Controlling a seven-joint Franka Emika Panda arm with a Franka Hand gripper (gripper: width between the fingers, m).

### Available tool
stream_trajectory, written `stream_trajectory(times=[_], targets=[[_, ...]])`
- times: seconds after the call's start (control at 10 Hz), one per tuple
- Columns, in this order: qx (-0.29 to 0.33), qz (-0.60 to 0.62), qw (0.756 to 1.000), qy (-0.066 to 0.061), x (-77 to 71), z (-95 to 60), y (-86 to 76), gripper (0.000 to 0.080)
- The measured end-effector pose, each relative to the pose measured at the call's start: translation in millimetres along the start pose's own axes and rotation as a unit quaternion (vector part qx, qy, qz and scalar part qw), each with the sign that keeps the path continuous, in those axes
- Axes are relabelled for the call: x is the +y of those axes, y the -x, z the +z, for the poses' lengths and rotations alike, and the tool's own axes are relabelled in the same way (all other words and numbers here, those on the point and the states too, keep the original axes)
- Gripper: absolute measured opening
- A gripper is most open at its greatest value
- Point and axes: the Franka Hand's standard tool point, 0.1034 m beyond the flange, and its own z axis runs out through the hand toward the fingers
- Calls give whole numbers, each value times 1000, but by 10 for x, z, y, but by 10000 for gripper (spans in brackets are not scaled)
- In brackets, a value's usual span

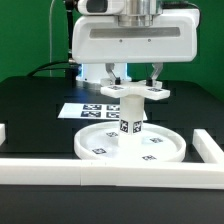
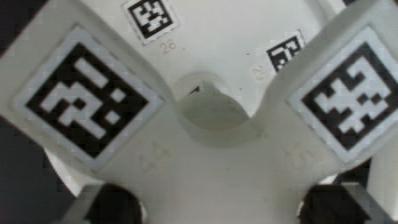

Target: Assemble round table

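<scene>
Black bench: round disc lies centred, leg upright on it, cross base atop leg, pincer clamped on the base. You've likely only base tightening left.

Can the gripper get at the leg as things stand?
Probably not: the gripper is shut on the cross-shaped base, which sits over the leg on the round disc.

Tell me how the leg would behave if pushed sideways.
The leg stands upright on the disc, narrow, with the wide base on top, so it may tip if not fixed. Round, it would probably roll once down. Looks like stiff plastic.
</scene>
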Motion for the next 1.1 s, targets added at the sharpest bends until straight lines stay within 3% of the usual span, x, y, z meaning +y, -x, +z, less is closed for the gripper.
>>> stream_trajectory(times=[0.2,0.5,0.8,1.1], targets=[[14,118,993,-5,-44,3,7,443],[27,256,966,-31,-61,10,5,443],[25,326,944,-36,-73,10,5,443],[19,418,907,-43,-97,14,11,443]])
